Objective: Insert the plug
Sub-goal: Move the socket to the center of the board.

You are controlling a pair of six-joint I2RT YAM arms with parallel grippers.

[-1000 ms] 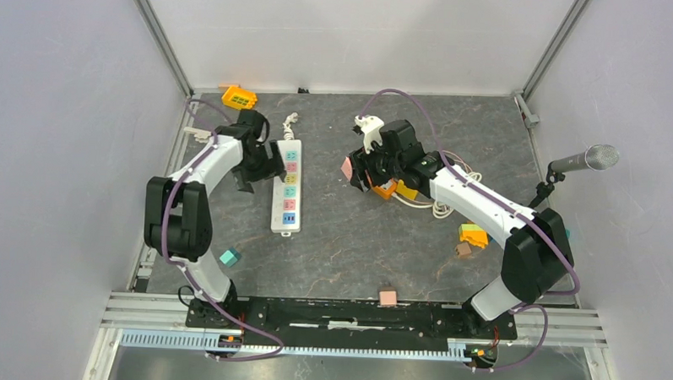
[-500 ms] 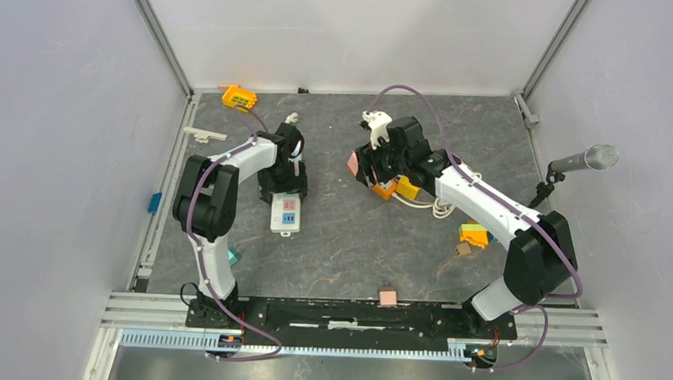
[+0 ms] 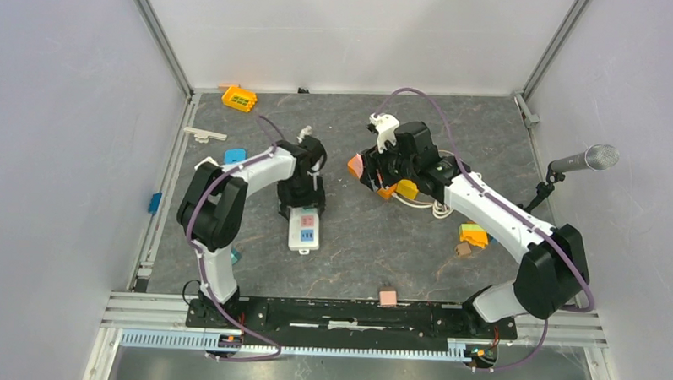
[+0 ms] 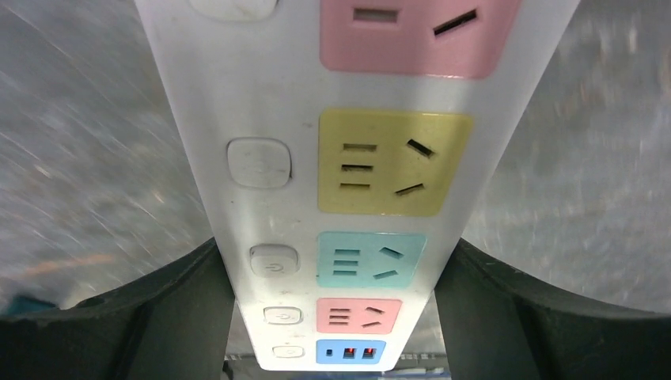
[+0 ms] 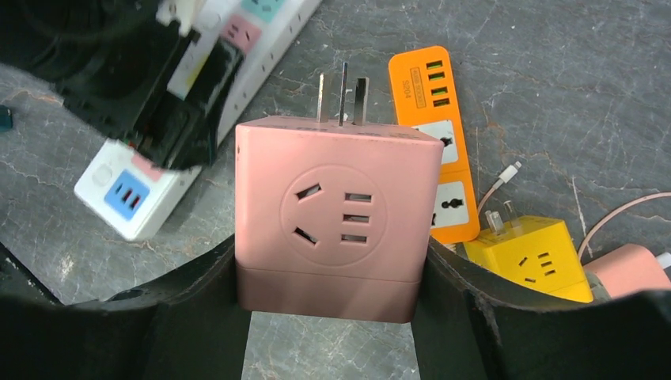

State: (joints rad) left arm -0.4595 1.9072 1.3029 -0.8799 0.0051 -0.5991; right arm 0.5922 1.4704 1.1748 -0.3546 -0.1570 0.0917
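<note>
left gripper [image 3: 303, 191] straddles white power strip [image 3: 305, 231] mid-surface [image 3: 382, 251], fingers [image 4: 158, 317] pressed to both long sides. right gripper [image 3: 365, 169] clamps pink plug [image 5: 339, 214] by its flanks, prongs out, raised over surface near strip, around the middle. orange adapter [image 5: 434, 142], yellow adapter [image 5: 530, 257] lie alongside.
</note>
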